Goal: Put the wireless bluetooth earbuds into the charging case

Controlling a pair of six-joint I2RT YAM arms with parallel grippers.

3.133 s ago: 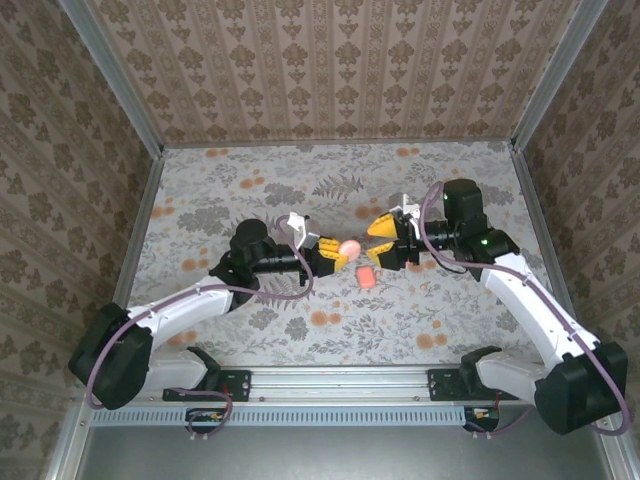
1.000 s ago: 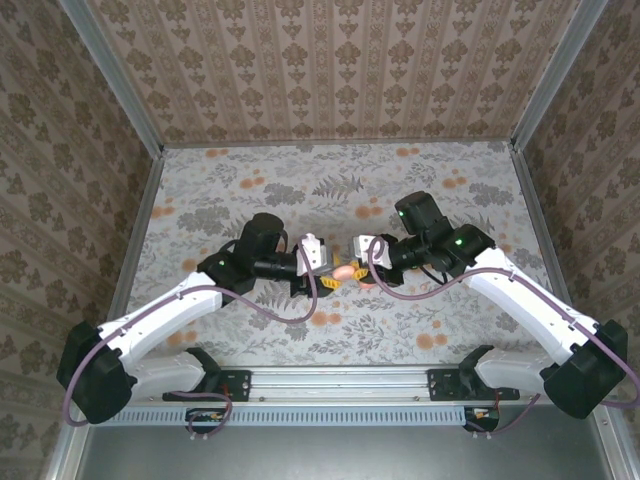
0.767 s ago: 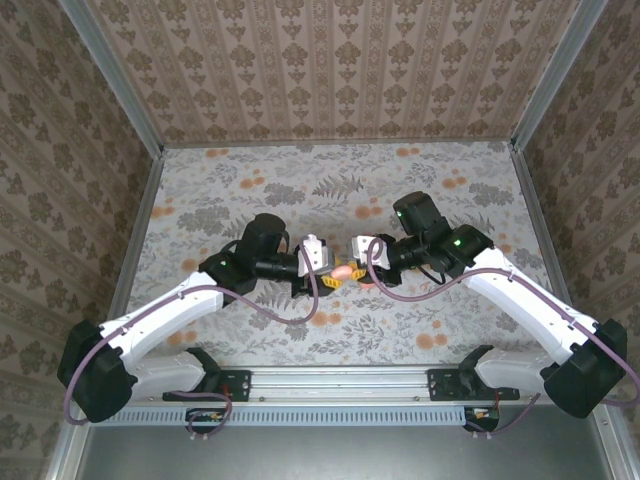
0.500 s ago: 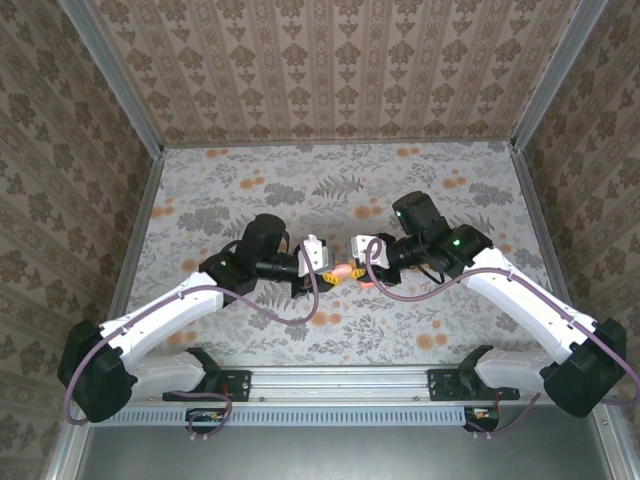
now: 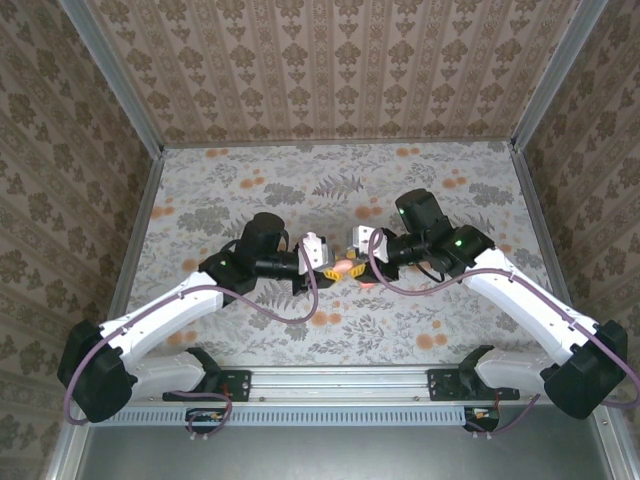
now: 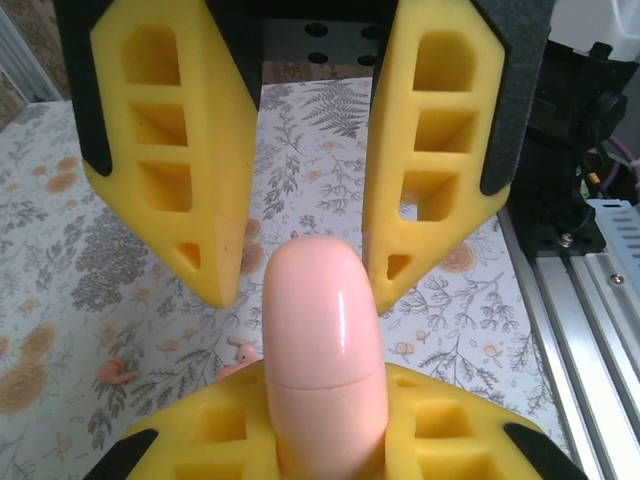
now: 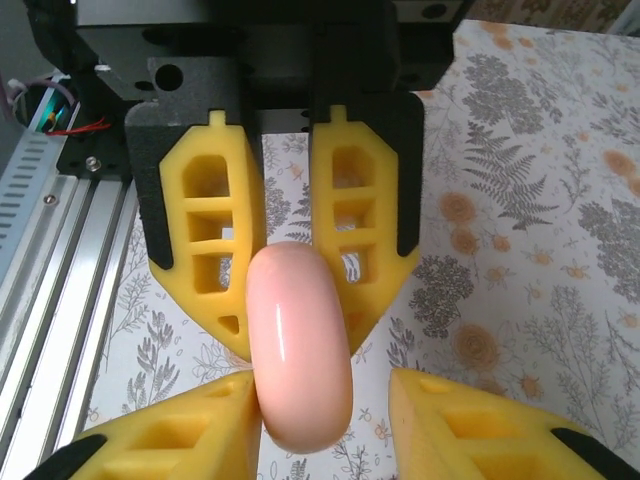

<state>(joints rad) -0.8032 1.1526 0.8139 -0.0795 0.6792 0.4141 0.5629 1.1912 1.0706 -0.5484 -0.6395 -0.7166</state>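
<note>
Your left claw (image 6: 325, 445) is clamped on the small salmon-pink plastic charging case (image 6: 322, 340). It holds the case by one end, clear above the floral-printed bench (image 5: 250, 170), at the middle of the workspace between the two arms. In the left wrist view the case stands out from between your yellow fingers (image 6: 200, 440) as a smooth rounded pebble. A fine seam crosses it near the grip, and its two halves are together.

Your right claw (image 7: 320, 400) faces the left one head-on, its jaws standing apart on either side of the case's free end. In the right wrist view one of its yellow pads (image 7: 190, 435) lies against the case, or just beside it, and the other stands off with a gap. I can't tell whether that first pad truly touches.

Look at the left wrist view for what appear to be the two tiny salmon-pink plastic earbuds (image 6: 115, 372). They lie loose on the bench below the case, one off to the side and the other just beside your left claw's finger. They are too small to tell which way they lie.
</note>
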